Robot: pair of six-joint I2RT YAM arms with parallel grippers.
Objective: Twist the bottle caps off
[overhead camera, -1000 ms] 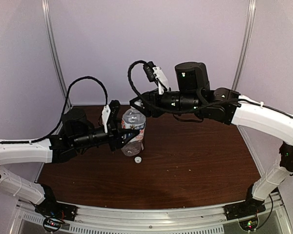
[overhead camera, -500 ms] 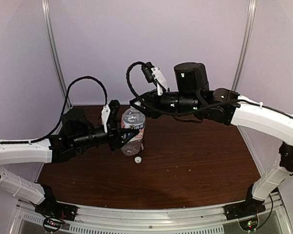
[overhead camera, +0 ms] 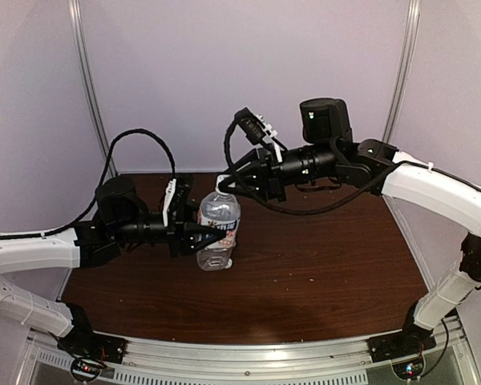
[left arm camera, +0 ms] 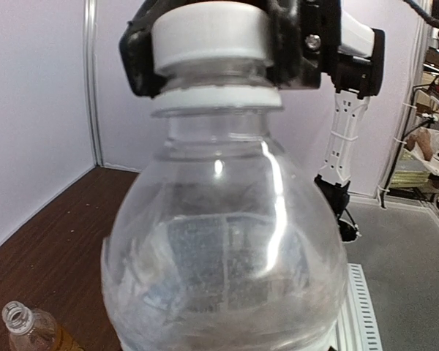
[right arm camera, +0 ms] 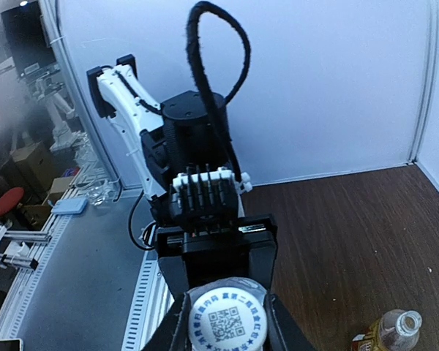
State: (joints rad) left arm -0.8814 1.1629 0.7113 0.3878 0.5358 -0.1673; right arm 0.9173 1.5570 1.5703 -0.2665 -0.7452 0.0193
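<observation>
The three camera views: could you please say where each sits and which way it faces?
Top external: above, behind the bases, facing the table; left arm and right arm show.
Left wrist: beside the clear bottle, facing its side; own fingers unseen.
Right wrist: above the cap, facing the left arm; right gripper shut on it.
Both wrist views share the cap and the open amber bottle.

Quick count: 2 bottles, i.e. 1 clear bottle (overhead camera: 218, 228) mid-frame in the top view & 1 amber bottle (left arm camera: 20, 327) bottom left of my left wrist cam. Caps: 2 white caps (right arm camera: 227, 322) in sight. My grippers: 2, left gripper (overhead camera: 214, 233) & right gripper (overhead camera: 228, 184).
</observation>
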